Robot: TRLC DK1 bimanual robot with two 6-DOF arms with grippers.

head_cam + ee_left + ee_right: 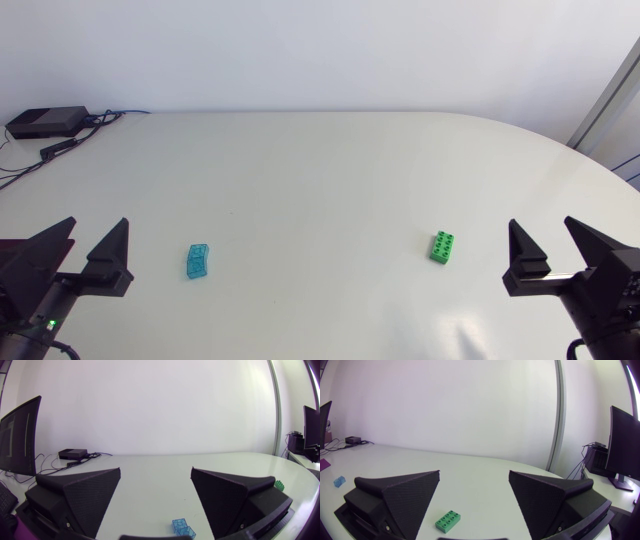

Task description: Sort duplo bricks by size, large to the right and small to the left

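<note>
Gaping empty, left fingers [110,262] and right fingers [525,263] flank side-by-side blue brick [199,262], green brick [444,246].

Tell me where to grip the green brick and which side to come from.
Grip the green brick across its two long side walls, coming down from above with the open right gripper. It lies flat, studs up, with nothing beside it; its parallel sides give flat contact.

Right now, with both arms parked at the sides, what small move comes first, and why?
Probably ease the right gripper forward and down over the green brick. It stands open, the brick lies just ahead of it, and its eight studs make it look the larger one. The blue brick already sits left, near the open left gripper.
</note>
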